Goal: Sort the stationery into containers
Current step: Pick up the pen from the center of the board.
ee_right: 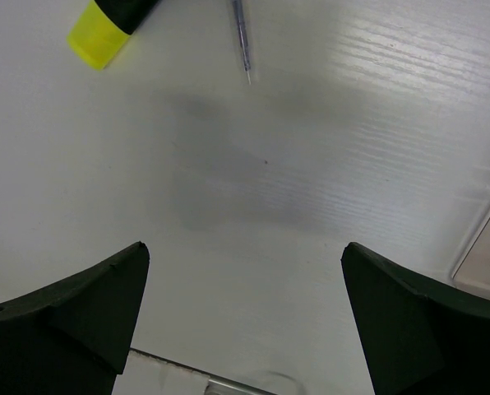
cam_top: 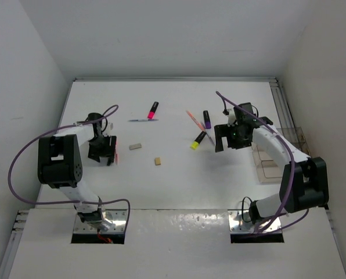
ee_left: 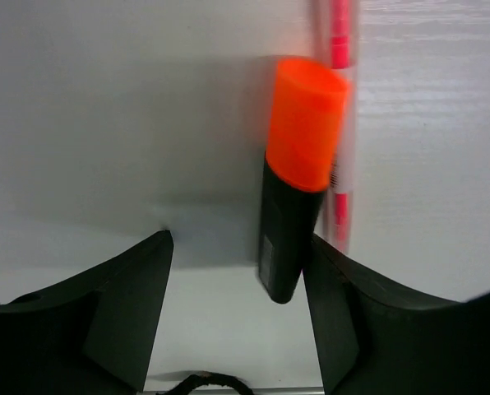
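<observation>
My left gripper is open and low over the table at the left. In the left wrist view its jaws stand around the black end of an orange-capped highlighter, which touches the right finger; the left finger is apart from it. A pink pen lies just beside it. My right gripper is open and empty over bare table. A yellow-ended highlighter lies just left of it. A clear container stands to its right, its corner in the right wrist view.
A pink highlighter, a thin blue pen, an orange-pink pen and a purple highlighter lie at the back middle. Two small erasers lie in the middle. The clear container stands at the right edge.
</observation>
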You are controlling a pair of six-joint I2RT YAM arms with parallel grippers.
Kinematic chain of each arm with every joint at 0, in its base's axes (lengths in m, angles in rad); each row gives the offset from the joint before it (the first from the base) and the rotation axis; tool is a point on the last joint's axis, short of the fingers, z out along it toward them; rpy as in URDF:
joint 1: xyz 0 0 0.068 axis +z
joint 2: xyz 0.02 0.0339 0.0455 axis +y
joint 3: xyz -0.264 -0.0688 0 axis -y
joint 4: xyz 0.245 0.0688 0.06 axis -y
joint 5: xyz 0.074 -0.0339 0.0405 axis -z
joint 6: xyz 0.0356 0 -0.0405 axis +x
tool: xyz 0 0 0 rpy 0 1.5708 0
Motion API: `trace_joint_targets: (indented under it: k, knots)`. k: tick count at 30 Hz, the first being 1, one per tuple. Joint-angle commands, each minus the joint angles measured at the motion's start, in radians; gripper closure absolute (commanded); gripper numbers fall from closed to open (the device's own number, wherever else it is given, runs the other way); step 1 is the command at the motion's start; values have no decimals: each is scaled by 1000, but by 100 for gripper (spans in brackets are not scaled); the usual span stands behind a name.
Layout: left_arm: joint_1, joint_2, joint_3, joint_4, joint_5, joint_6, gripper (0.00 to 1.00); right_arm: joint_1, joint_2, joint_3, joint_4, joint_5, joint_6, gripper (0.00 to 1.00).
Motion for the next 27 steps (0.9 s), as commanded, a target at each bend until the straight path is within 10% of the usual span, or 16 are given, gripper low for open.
trace_joint_targets:
  k: [1, 9, 20, 27]
  knots:
    - [-7, 41, 19, 32, 0, -27, 31, 6, 18, 13, 21, -7, 19, 1]
    - [6, 68, 30, 61, -11, -10, 41, 3, 29, 29, 11, -13, -3, 1]
    - [18, -38, 52, 6, 144, 215, 100, 0, -158, 3, -52, -117, -321, 2]
    - [15, -187, 222, -161, 566, 277, 100, 34, -365, -11, 75, -224, -495, 2]
